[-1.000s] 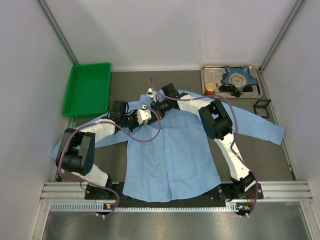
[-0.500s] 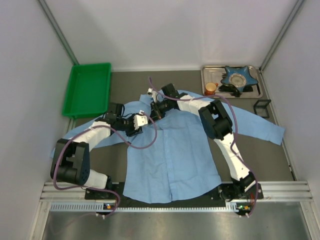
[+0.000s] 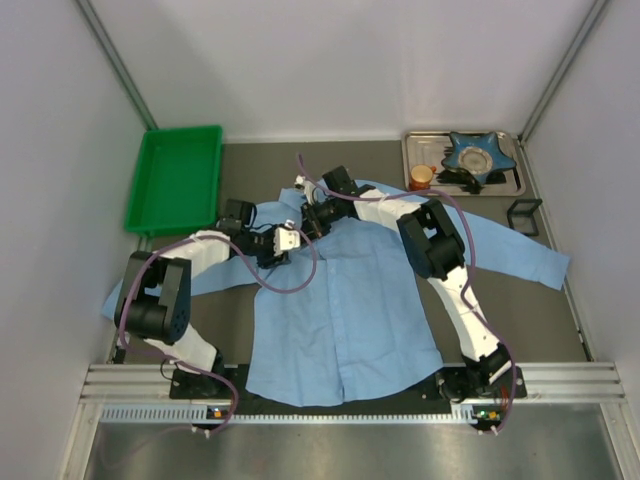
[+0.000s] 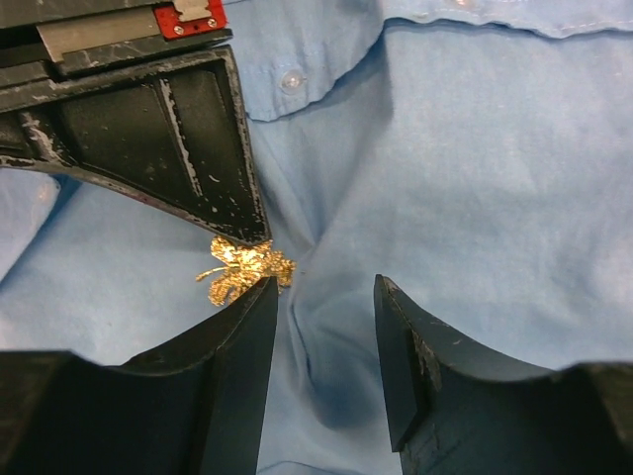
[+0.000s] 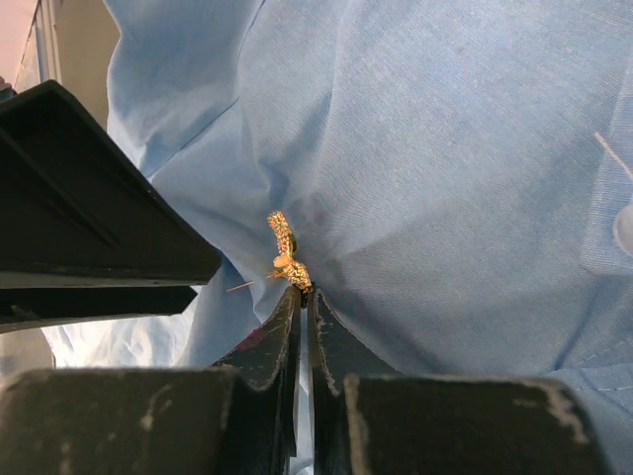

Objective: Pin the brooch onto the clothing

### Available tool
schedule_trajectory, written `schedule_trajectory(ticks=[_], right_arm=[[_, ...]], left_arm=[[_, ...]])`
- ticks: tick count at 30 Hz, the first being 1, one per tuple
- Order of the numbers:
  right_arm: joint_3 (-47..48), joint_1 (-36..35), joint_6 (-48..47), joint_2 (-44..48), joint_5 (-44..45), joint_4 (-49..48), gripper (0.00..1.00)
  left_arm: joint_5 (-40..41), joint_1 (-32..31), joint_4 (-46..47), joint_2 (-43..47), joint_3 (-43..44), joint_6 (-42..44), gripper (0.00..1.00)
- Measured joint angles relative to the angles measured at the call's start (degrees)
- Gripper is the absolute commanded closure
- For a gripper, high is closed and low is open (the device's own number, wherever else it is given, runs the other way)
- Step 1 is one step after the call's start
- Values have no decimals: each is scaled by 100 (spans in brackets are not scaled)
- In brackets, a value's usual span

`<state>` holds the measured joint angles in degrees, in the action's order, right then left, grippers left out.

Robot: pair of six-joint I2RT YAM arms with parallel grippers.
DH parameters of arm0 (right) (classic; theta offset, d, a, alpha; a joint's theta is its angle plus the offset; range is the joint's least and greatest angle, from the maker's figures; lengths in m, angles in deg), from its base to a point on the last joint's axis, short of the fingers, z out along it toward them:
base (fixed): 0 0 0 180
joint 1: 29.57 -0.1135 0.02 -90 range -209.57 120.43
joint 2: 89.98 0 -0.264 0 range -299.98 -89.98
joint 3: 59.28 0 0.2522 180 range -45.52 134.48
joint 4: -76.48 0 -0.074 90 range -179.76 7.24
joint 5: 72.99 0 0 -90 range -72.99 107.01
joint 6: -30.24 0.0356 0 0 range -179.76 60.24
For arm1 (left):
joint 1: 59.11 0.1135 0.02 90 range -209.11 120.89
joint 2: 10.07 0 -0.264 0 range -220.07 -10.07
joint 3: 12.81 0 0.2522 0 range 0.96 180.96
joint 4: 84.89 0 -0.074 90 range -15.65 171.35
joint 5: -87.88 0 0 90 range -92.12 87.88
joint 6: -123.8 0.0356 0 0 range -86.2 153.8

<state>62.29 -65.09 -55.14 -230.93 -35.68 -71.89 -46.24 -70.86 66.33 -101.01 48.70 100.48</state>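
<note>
Right wrist view, and there's the brooch [image 5: 285,252], a little gold sprig, nipped by its lower end in the right gripper [image 5: 302,295]. Its fingers are pressed flat together and hold the brooch right against the light blue shirt [image 5: 455,158]. A hair-thin pin [image 5: 241,288] seems to poke out sideways, though it's too fine to be sure. Over in the left wrist view the left gripper [image 4: 324,289] stands spread with nothing in it. A soft crease [image 4: 315,336] of cloth runs up between its fingers, neither side gripping it, and one finger sits just beside the brooch. From the top camera both tools are crowded nose to nose high on the shirt's chest, so there's precious little room. Here's what worries me: that hold is only on the very tips, and I'd say any twist or sideways push could flick the brooch out onto the cloth. With the fabric loose, the pin may simply shove the crease along rather than pierce it. It could also dive through both layers and stitch front to back. But if the left fingers close now, the near one looks likely to move away from the brooch and the right gripper's tip.
</note>
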Motion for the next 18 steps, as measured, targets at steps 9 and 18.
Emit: schedule_trajectory(ticks=[9,18], right_arm=[[44,-9,0,0,31,57,100],[107,-11,0,-2,76,107,100]], left_arm=[[-26,-37,-72,-310,278,424,61],[-149,-101,-483,-343,391,990,96]])
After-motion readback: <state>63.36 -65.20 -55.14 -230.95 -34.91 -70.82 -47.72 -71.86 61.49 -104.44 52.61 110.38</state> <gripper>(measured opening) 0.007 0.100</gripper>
